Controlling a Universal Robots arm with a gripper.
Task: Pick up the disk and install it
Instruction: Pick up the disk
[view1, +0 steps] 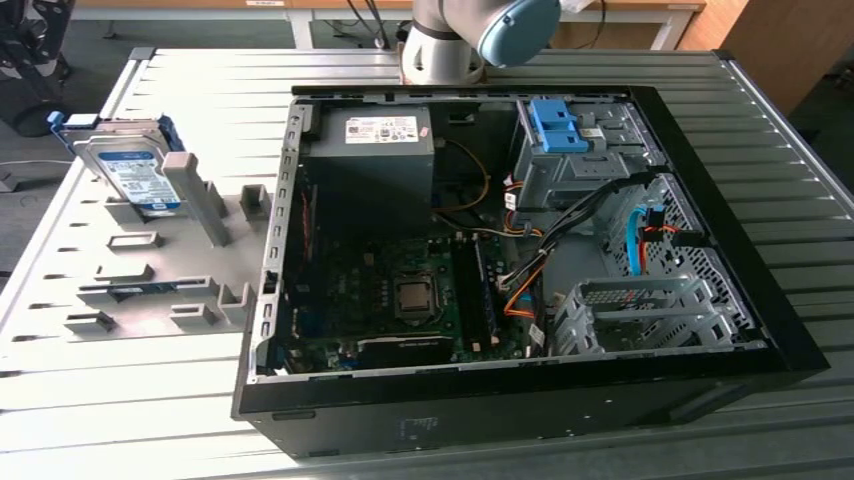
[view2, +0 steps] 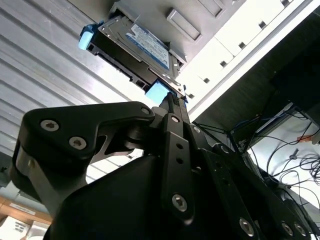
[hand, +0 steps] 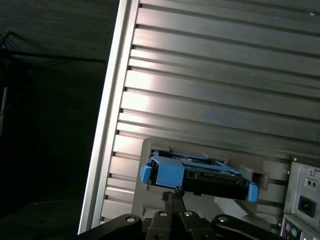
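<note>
Disk (view1: 127, 168): stands on edge in slotted grey holder (view1: 160, 265), just outside the open computer case (view1: 534, 410). It is probably set upright so its blue carrier end stays free for grasping. Gripper (hand: 172, 194): fingers pressed together, empty, apart from the disk, aimed at that end.

a ribbed metal table (hand: 210, 75) spreads out beyond the closed fingers (hand: 171, 202), with bright light glaring off its slats. past the table's edge, off to one side of the fingers, lies dark floor (hand: 50, 125). a brown wooden cabinet (view1: 787, 40) stands by one table corner.
</note>
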